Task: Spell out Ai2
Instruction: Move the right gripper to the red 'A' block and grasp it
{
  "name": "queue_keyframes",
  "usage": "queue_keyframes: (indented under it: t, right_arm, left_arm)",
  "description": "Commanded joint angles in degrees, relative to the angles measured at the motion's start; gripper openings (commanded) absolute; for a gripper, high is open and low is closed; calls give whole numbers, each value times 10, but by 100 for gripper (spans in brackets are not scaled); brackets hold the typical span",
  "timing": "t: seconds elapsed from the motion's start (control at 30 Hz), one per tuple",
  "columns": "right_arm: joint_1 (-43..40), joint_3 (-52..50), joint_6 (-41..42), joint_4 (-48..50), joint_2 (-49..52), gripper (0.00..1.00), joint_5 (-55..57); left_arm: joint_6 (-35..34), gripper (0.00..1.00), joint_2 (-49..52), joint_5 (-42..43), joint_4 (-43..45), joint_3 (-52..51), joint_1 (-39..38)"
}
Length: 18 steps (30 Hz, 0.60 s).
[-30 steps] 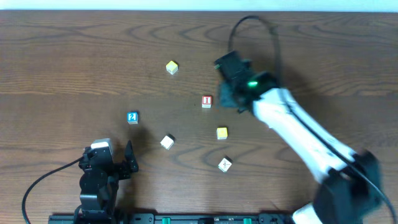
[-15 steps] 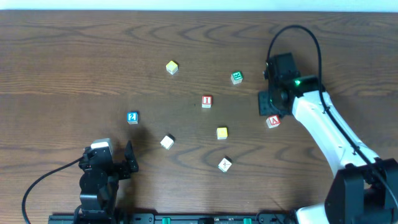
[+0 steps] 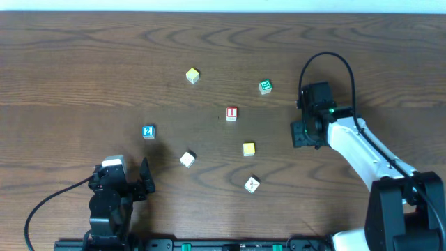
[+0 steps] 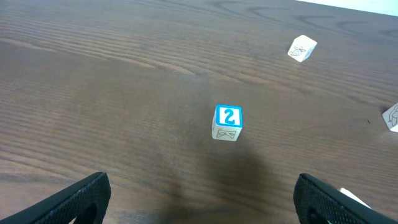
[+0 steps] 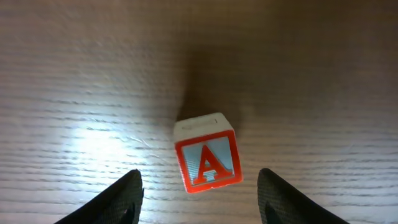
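Observation:
The white cube with a red "A" (image 5: 207, 162) sits on the table between the open fingers of my right gripper (image 5: 200, 179), touching neither. In the overhead view the right gripper (image 3: 305, 134) hides it. The white cube with a red "I" (image 3: 231, 113) lies mid-table, left of that gripper. The white cube with a blue "2" (image 3: 148, 132) lies at the left, also in the left wrist view (image 4: 227, 122), well ahead of my open, empty left gripper (image 4: 202, 186). The left gripper (image 3: 143, 180) rests near the front edge.
A green lettered cube (image 3: 265, 86) lies behind the right gripper. Yellow cubes (image 3: 193, 75) (image 3: 249, 148) and white cubes (image 3: 187, 159) (image 3: 251, 184) are scattered mid-table. Three pale cubes (image 4: 302, 48) (image 4: 392, 116) show in the left wrist view.
My right arm swung from beside the "I" cube out to the right and came over the "A" cube, which it now covers from above. The left arm has not moved.

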Motion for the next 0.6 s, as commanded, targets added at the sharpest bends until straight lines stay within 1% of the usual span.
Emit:
queue_keyframes:
  t: [0.0,0.2,0.33,0.5,0.57]
  right_arm:
    - [-7,-12,-16,14,2,60,10]
    - [-12,-32,-38,54,8,60,10]
    - [-18,-34,-49,63,15,59,10]
    - [-29,-34,-49,71,30,52,5]
    - [-29,-34,-51,72,35,51,-4]
  left_arm:
    - [8,95,-3,0,1,-9,3]
    - [8,95,-3,0,0,-9,3]
    - [8,96,-3,0,1,-9,3]
    - [8,95,-3,0,1,-9,3]
    - [8,95,-3,0,1,-9,3]
